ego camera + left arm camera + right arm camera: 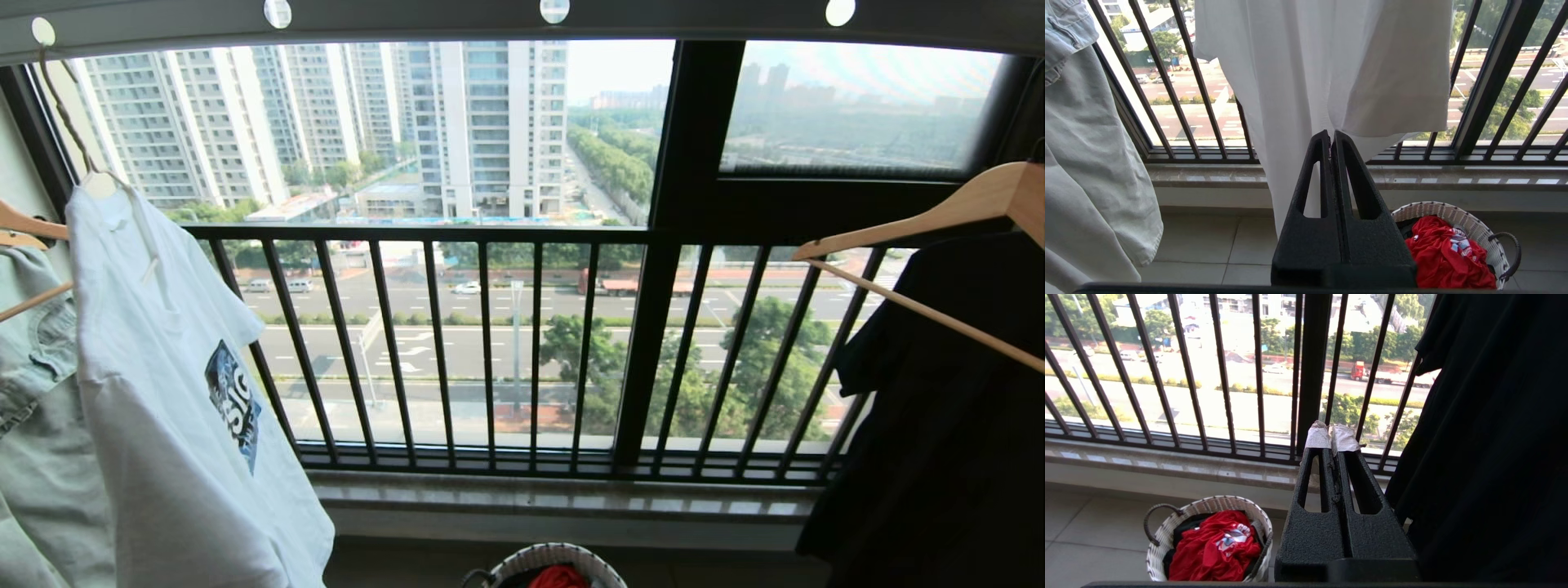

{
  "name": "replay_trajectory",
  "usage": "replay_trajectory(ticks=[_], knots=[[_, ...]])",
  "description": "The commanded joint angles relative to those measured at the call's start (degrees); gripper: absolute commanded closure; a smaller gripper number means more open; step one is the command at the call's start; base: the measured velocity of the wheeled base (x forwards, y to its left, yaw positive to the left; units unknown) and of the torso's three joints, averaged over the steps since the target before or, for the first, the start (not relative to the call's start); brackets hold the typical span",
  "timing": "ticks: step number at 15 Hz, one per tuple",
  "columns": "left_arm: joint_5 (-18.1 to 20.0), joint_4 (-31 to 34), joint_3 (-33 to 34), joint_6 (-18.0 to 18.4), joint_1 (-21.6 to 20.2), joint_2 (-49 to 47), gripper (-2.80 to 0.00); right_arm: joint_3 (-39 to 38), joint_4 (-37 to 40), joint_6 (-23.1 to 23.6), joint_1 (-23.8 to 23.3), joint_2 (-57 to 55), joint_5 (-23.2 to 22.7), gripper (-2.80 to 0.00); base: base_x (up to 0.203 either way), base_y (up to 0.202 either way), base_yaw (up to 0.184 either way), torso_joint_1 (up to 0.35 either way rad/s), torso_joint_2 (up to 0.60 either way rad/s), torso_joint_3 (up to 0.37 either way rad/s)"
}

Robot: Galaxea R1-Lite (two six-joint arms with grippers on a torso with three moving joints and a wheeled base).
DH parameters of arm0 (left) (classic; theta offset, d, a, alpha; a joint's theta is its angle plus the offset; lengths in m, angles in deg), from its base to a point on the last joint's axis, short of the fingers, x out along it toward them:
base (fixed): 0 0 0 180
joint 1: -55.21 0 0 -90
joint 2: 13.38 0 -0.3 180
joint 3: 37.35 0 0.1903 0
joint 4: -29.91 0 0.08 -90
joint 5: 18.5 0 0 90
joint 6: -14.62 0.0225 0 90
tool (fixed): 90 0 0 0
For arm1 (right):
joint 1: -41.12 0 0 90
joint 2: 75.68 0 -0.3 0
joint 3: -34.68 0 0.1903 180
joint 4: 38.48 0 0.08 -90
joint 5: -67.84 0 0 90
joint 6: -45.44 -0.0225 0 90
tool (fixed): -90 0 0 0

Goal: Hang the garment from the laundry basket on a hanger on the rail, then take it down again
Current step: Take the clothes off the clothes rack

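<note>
T-shirt [155, 392] is seen hanging at the left end of the rail [490, 20], carried on the thin wire hanger [73, 131], whose long hook is passed through the leftmost hole. It hangs just in front of a pale denim garment [33, 408] on a wooden hanger [28, 224]. The hanging step is therefore judged done, and the taking down is judged not yet begun. For the next move, an arm would have to be raised to the hook at the left end of the rail and the hook lifted clear of its hole, with the cloth kept from sliding off.

The left gripper [1331, 136] is shown with jaws pressed together on a pinch of the T-shirt's cloth. Further right, the right gripper [1333, 433] is likewise shut but empty, its tips wrapped in white tape, beside a black garment [1494, 437].

Rail, hook and chest logo are given only by the head view, where neither arm appears. The laundry basket [1167, 539] on the floor, with a red garment [1212, 551] inside, is barely caught there and is shown fully only by the wrist views.
</note>
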Motion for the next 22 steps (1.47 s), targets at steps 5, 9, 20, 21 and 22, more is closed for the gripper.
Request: replay_trajectory(ticks=[5, 9, 20, 21, 22], knots=[[-0.34, -1.18, -14.56, -7.12, 0.03, -5.74, 0.0, -0.01, 0.04, 0.03, 0.02, 0.01, -0.02, 0.0, 0.0, 0.0, 0.0, 0.0, 0.0, 0.0], [-1.3, -1.43, -25.1, -7.44, 0.01, -18.16, 0.0, -0.01, 0.04, 0.07, 0.02, 0.01, -0.07, 0.0, 0.0, 0.0, 0.0, 0.0, 0.0, 0.0], [-18.7, 9.48, -69.74, -4.54, -0.06, -58.66, 0.0, 0.17, 0.48, 0.2, 0.02, 0.0, 0.02, 0.0, 0.0, 0.0, 0.0, 0.0, 0.0, 0.0], [-22.18, 9.83, -71.66, -3.68, 0.12, -62.72, 0.0, 0.17, 0.48, 0.38, 0.02, -0.07, -0.07, 0.0, 0.0, 0.0, 0.0, 0.0, 0.0, 0.0], [-26.67, 9.94, -73.18, -3.07, 0.39, -66.79, 0.0, 0.17, 0.57, 0.46, 0.02, -0.07, -0.02, 0.0, 0.0, 0.0, 0.0, 0.0, 0.0, 0.0]])
